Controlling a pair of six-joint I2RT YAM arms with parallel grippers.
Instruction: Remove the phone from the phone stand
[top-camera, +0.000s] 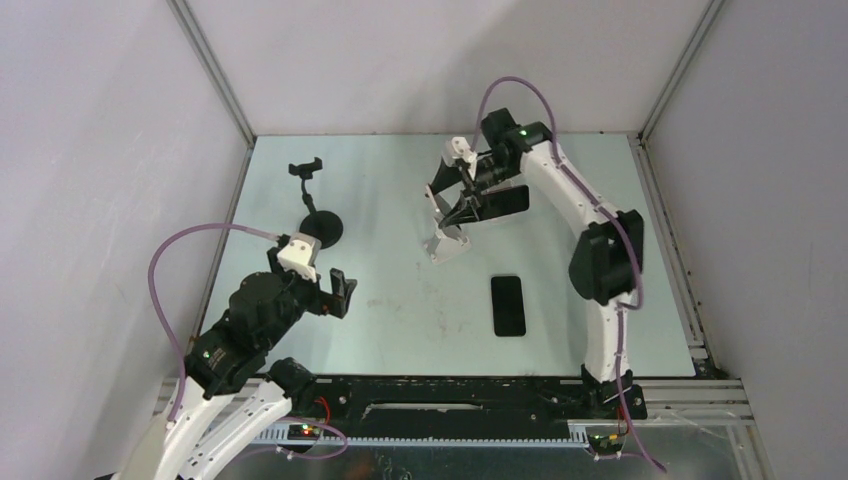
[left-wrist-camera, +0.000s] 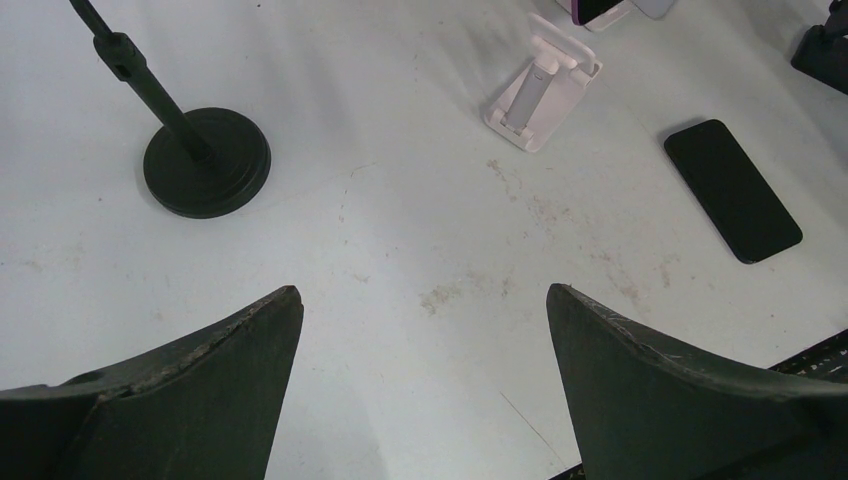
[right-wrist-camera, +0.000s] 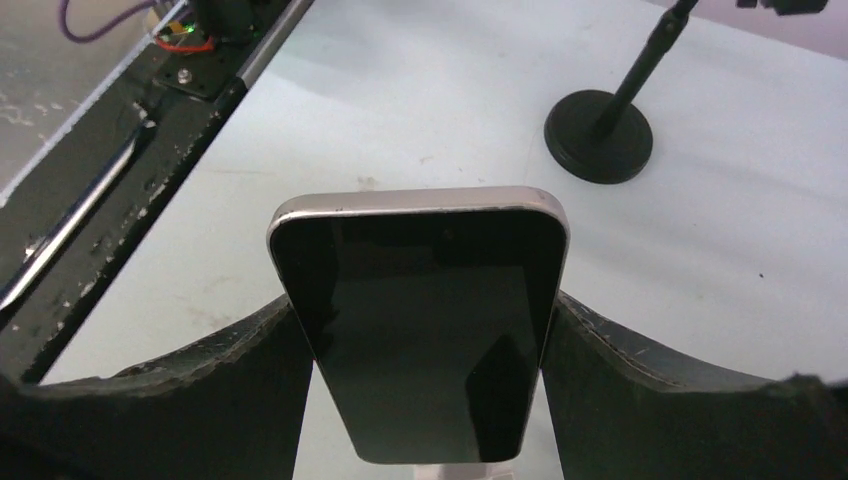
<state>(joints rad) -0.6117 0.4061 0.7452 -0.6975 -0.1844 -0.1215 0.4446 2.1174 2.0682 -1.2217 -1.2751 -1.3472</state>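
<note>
The right gripper (right-wrist-camera: 422, 300) is clamped on the long edges of the phone (right-wrist-camera: 420, 360). The phone sits tilted near the table centre, at 12 o'clock of the stand (top-camera: 447, 243). We cannot tell whether its lower edge has cleared the lip. We judge the step in hand to be the lift-off. We raise the phone along the stand's back rest, not across it, so the light stand is not dragged. We then set it down away from the second phone (top-camera: 508, 305), at 5 o'clock of the stand. The left gripper (left-wrist-camera: 420, 295) hangs fully open at 8 o'clock, free to pin the stand if it tips.
</note>
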